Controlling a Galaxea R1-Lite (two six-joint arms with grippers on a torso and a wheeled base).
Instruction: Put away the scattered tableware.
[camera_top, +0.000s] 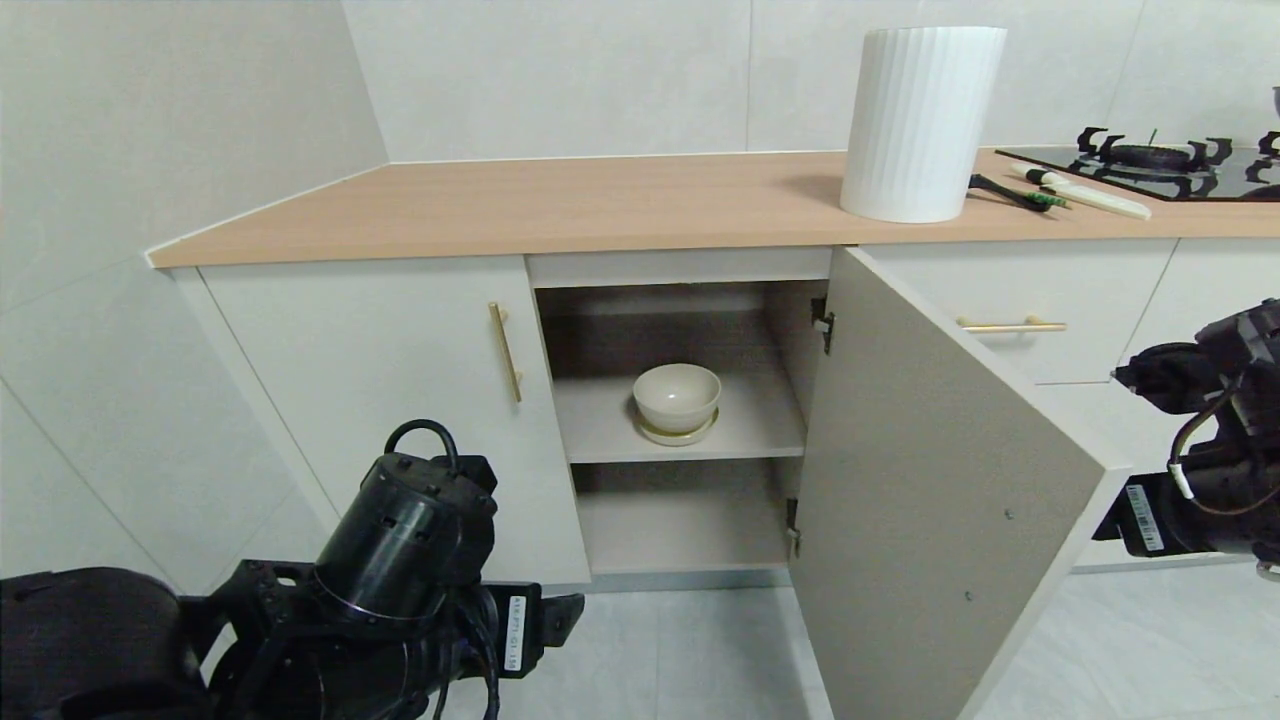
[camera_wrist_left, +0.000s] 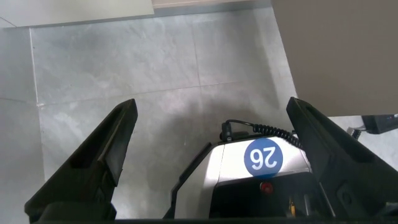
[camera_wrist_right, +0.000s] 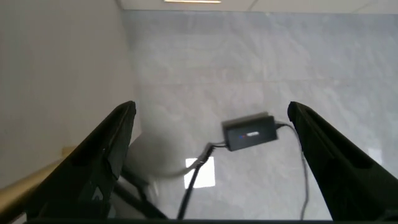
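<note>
- White ribbed cylindrical container (camera_top: 922, 120) stands upright on the wooden countertop (camera_top: 560, 205).
- Black gas hob (camera_top: 1160, 165) at the countertop's right end.
- Cabinet door (camera_top: 930, 480) hangs open; gold handle (camera_top: 505, 352) on the shut door beside it.

Only one readable mark: "26", white digits on a blue round sticker (camera_wrist_left: 264, 157) stuck to a white casing (camera_wrist_left: 227, 167). Left-arm barcode label (camera_top: 516, 634) and right-arm barcode label (camera_top: 1140, 518): print too small to read.

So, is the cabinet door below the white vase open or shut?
Open. The door stands out at a wide angle on its hinges, and the shelf behind it shows, with a bowl on it.
</note>
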